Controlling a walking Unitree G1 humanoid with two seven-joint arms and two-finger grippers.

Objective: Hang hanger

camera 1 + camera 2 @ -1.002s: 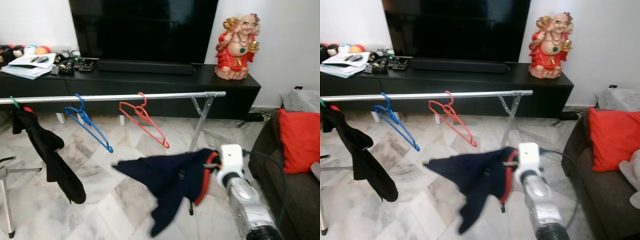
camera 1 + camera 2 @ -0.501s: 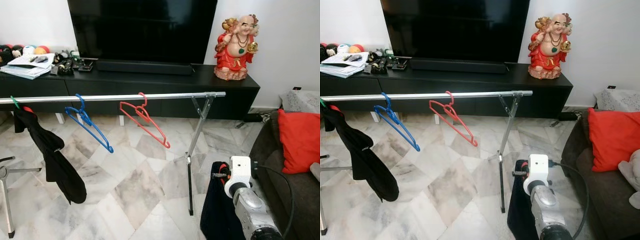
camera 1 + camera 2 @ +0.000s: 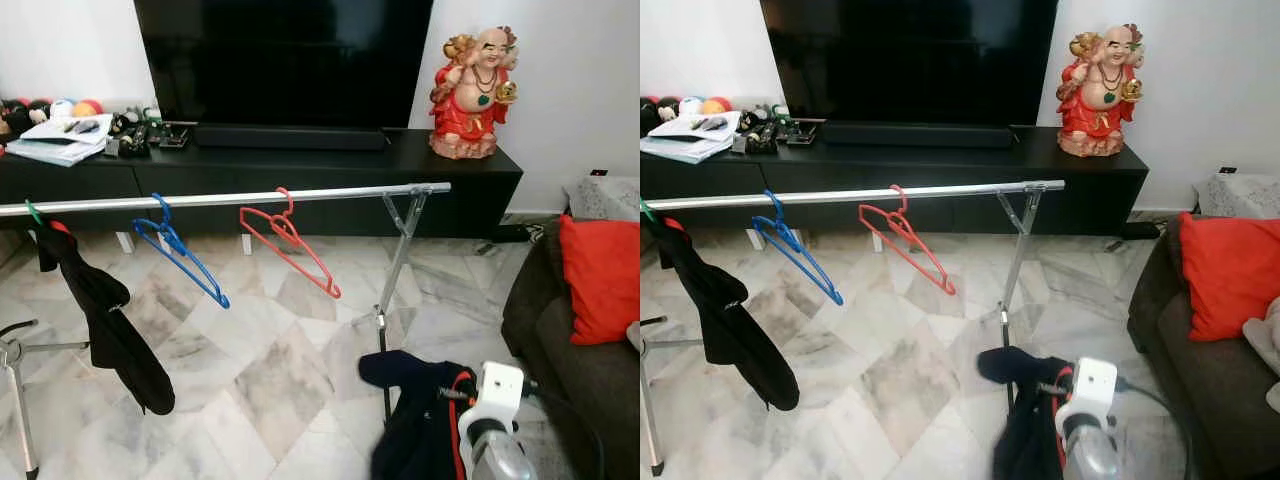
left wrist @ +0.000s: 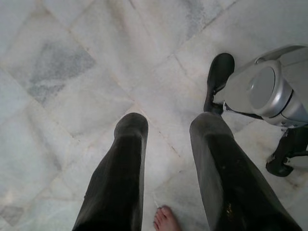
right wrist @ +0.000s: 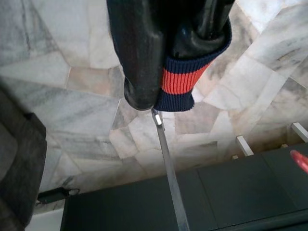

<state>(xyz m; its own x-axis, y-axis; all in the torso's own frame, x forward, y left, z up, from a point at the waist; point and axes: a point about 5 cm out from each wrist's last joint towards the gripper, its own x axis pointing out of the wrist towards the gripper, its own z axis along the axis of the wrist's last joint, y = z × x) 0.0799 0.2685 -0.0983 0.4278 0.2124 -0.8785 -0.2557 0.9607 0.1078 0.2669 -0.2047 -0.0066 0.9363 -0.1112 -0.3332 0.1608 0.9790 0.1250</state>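
Note:
A silver clothes rail (image 3: 230, 197) crosses the room in front of me. An empty blue hanger (image 3: 180, 250) and an empty red hanger (image 3: 290, 245) hang on it, and a black garment (image 3: 105, 320) hangs at its left end. My right gripper (image 3: 450, 395) is low, near the rack's right leg (image 3: 385, 340), and shut on a navy garment with red trim (image 3: 415, 420) that droops from it. In the right wrist view the fingers (image 5: 139, 72) pinch the navy and red cuff (image 5: 180, 82). My left gripper (image 4: 169, 122) hangs open over the marble floor.
Behind the rail stand a black TV console (image 3: 300, 160) and a red statue (image 3: 475, 90). A dark sofa with a red cushion (image 3: 600, 280) is at the right. A person's bare toes (image 4: 166, 219) and my own foot (image 4: 267, 91) are on the floor below the left gripper.
The navy garment, spread out to the left a second ago, has swung back and now droops. My right arm has dropped lower and drawn back towards me.

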